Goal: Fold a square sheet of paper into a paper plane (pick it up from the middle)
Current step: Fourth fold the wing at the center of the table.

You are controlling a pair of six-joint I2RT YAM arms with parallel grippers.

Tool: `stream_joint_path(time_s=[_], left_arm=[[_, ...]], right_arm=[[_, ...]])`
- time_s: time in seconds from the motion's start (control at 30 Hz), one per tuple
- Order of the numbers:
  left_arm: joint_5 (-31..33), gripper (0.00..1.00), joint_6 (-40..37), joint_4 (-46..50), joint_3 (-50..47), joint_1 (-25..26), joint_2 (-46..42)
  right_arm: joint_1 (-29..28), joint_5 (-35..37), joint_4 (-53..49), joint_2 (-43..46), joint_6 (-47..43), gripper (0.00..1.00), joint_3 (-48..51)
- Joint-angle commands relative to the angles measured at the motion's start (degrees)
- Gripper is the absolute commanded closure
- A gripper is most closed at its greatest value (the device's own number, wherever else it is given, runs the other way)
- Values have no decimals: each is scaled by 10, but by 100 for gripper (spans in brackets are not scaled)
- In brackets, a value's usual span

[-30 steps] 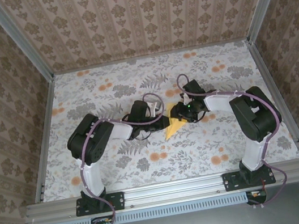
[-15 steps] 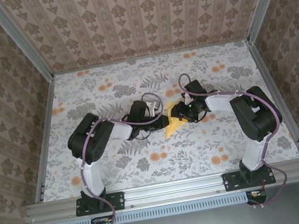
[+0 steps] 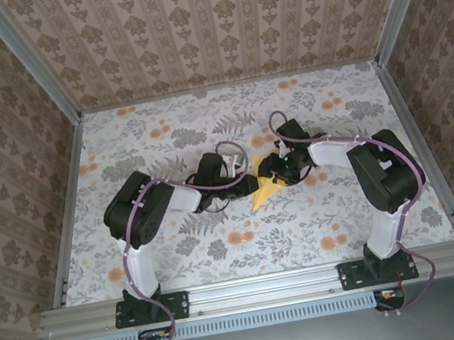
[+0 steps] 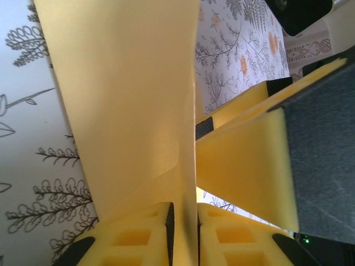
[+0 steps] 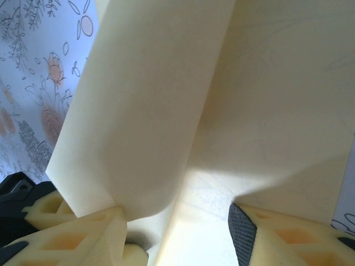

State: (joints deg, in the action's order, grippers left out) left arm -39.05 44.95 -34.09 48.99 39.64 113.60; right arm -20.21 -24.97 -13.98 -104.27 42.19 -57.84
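The square sheet of paper is folded into a pointed yellow paper plane [image 3: 259, 197] at the table's middle, with both grippers meeting over it. My left gripper [image 3: 253, 183] comes from the left. In the left wrist view its jaws [image 4: 183, 221] stand narrowly apart, and the plane's upright central fold [image 4: 133, 100] fills the gap and touches both pads. My right gripper [image 3: 274, 172] reaches in from the right. Its jaws [image 5: 177, 233] are wide apart and open, with a pale paper flap [image 5: 161, 111] curling between them, unclamped. One right fingertip [image 4: 244, 166] lies beside the fold.
The table [image 3: 169, 136] has a floral cloth with orange blotches [image 3: 240, 237]. Patterned walls and metal rails [image 3: 410, 139] enclose it on three sides. Bare cloth lies toward the far edge and on both outer sides of the arms.
My right gripper has edged slightly left and toward the far side over the paper. The left arm and the plane stay in place.
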Motion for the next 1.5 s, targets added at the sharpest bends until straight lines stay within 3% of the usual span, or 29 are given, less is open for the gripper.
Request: stream_joint_path(time_s=[0.0,0.23,0.33,0.63,1.47], left_arm=[[-4,78,0,7,-16,-7,-40],[57,79,-28,68,-52,-11,-117],[50,83,-31,67,-55,-9,-129],[26,91,-39,72,-20,20,-93],[57,95,-29,101,-8,10,-49]], right_arm=[[-2,69,-87,-31,10,42,1],[-7,85,-108,-40,15,40,-8],[-8,90,-115,-44,16,40,-12],[-12,94,-123,-56,24,37,-18],[-14,108,-139,-80,12,44,-20]])
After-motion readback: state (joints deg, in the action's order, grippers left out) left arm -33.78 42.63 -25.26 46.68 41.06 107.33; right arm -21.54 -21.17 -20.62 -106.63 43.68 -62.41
